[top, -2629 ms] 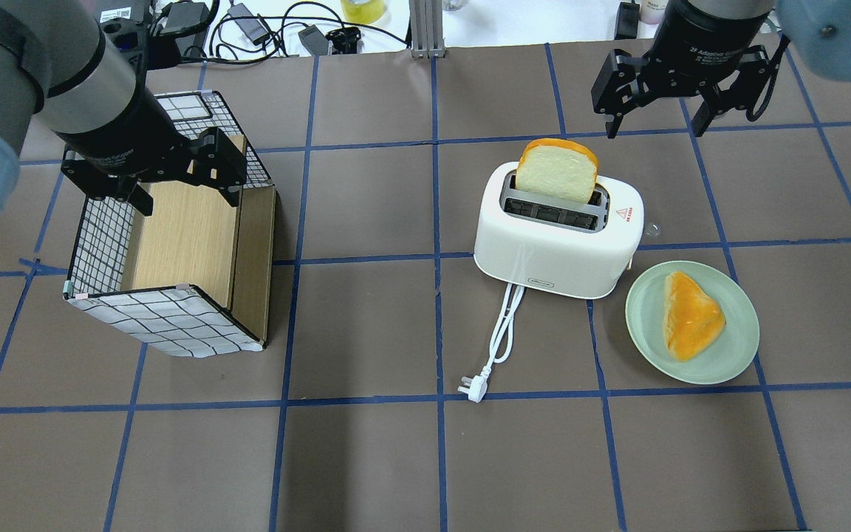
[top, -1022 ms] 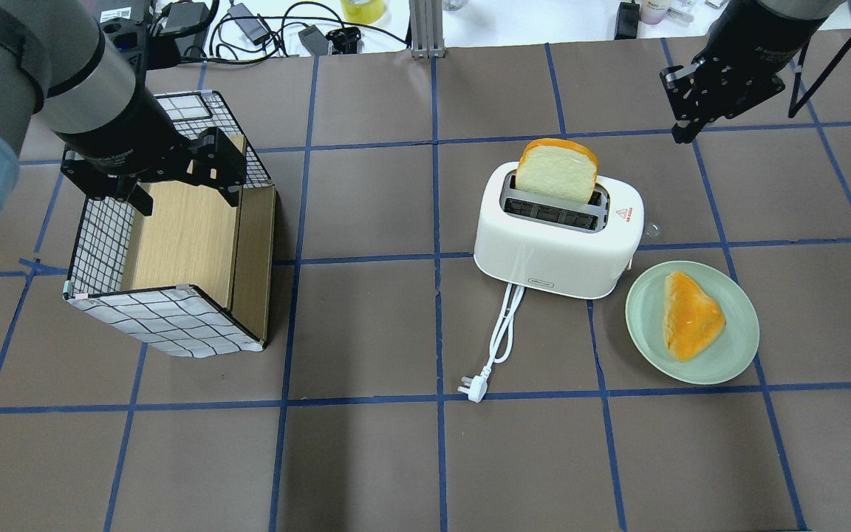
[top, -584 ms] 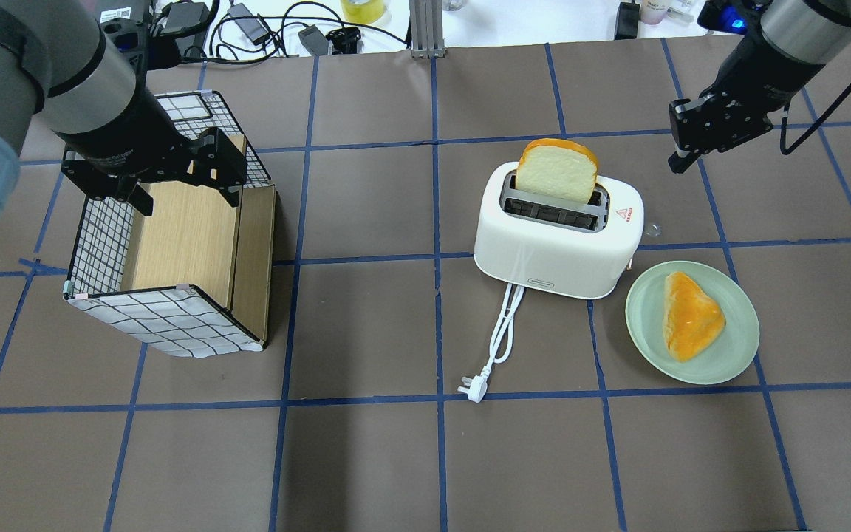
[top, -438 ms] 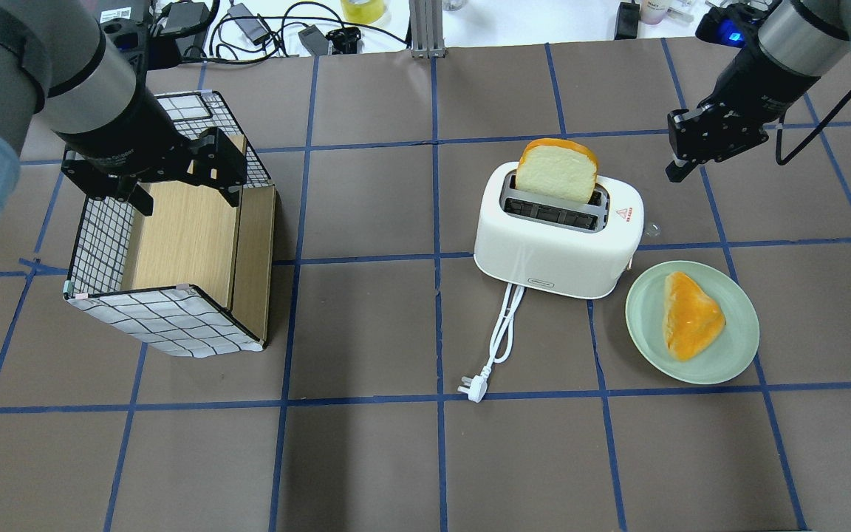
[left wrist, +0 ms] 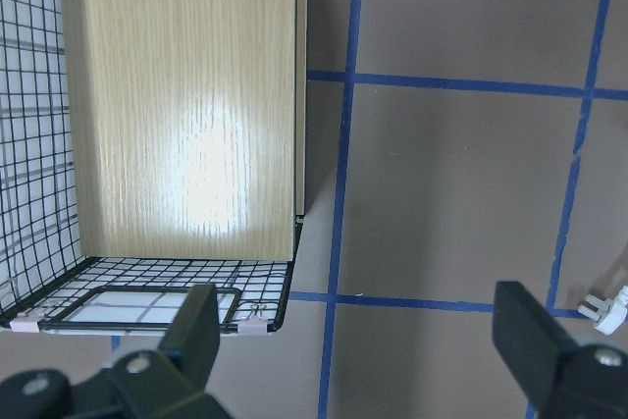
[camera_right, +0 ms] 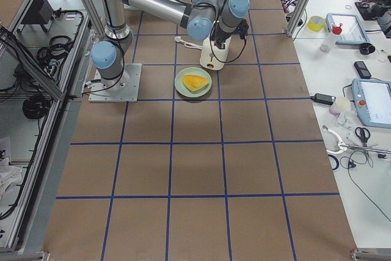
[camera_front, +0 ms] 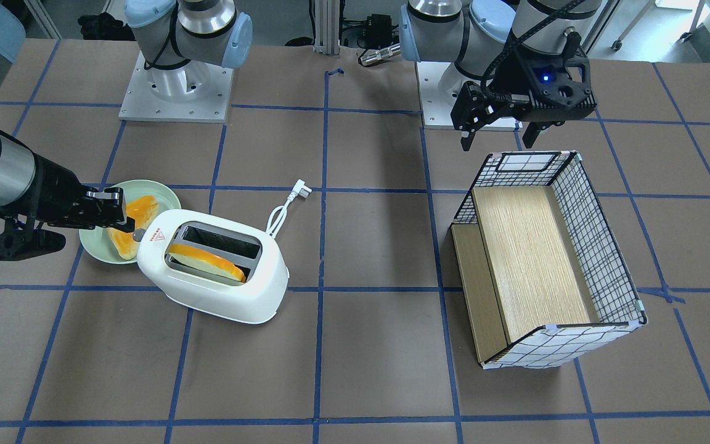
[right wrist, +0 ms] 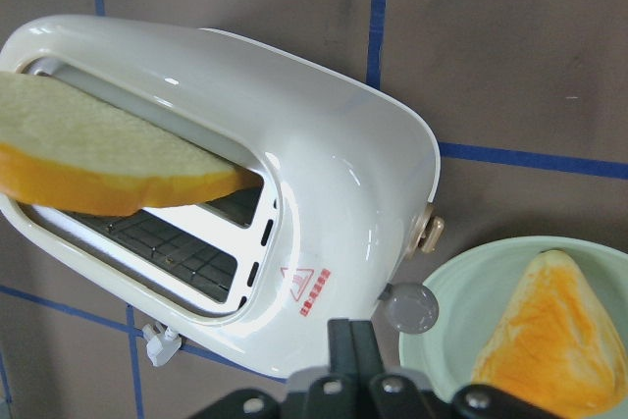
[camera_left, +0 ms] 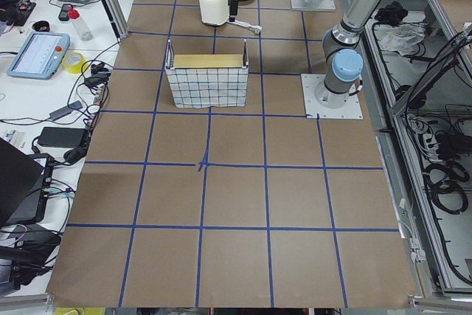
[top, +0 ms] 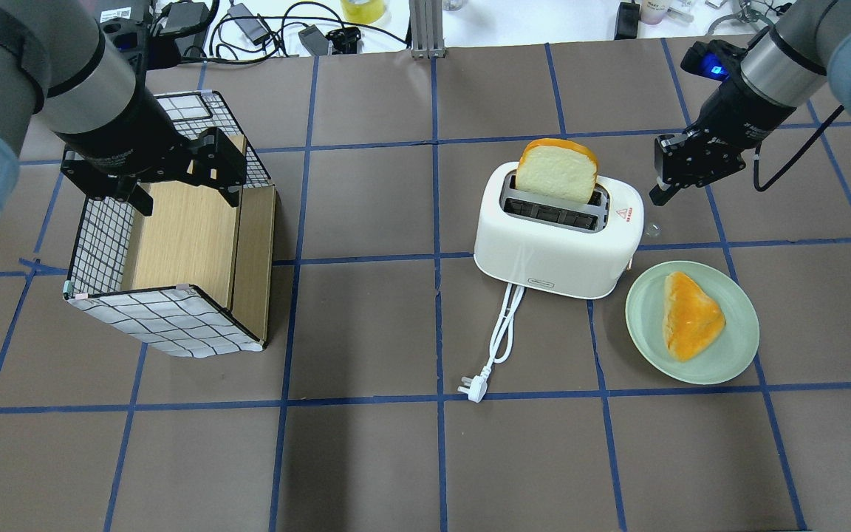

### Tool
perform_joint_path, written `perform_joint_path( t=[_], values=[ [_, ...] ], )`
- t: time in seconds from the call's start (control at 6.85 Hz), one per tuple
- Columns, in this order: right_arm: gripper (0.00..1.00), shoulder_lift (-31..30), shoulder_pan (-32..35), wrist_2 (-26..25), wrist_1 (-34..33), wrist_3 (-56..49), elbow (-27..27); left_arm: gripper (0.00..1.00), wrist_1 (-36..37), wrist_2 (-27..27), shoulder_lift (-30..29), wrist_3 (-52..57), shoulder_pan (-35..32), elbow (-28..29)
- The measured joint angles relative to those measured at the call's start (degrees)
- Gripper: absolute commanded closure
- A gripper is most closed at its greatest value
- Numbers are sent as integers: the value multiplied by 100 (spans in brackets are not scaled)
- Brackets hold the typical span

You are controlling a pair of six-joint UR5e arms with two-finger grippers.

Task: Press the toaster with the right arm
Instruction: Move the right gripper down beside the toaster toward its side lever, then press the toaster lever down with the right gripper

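The white toaster (top: 555,240) stands mid-table with a slice of bread (top: 557,171) upright in its far slot. It also shows in the front view (camera_front: 219,283) and the right wrist view (right wrist: 324,174). A small grey round knob (right wrist: 412,309) sticks out at its end by the red triangle sticker. My right gripper (top: 660,193) is shut and empty, tilted toward that end, a little apart from it. In the right wrist view its closed fingertips (right wrist: 351,340) sit just short of the grey knob. My left gripper (top: 185,196) is open and empty over the basket.
A green plate (top: 728,362) with a piece of bread (top: 691,314) lies just right of the toaster, below the right gripper. The toaster's white cord and plug (top: 473,388) trail toward the front. A wire basket with a wooden insert (top: 167,318) stands at the left.
My right gripper, open at first, has shut, turned and moved down and left toward the toaster's right end. The left arm, toaster and plate have not moved.
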Motion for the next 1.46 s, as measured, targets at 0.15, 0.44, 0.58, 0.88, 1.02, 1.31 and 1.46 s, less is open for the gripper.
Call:
perform_joint_path(
  t=[0.15,0.44,0.58,0.88,1.02,1.31,1.46],
  values=[
    [100,10,-98,129,-3,-59,69,0,0,0,0,0,0,0],
    [100,64,-224,180,-19,-99,123,0,0,0,0,0,0,0],
    [100,138,-241,168,-28,-103,144,0,0,0,0,0,0,0],
    [100,237,-260,150,-54,-108,196,0,0,0,0,0,0,0],
    [100,258,-263,159,-66,-114,251,0,0,0,0,0,0,0],
    [100,259,-268,184,-69,-266,367,0,0,0,0,0,0,0],
    [100,245,-271,172,-61,-358,382,0,0,0,0,0,0,0]
  ],
)
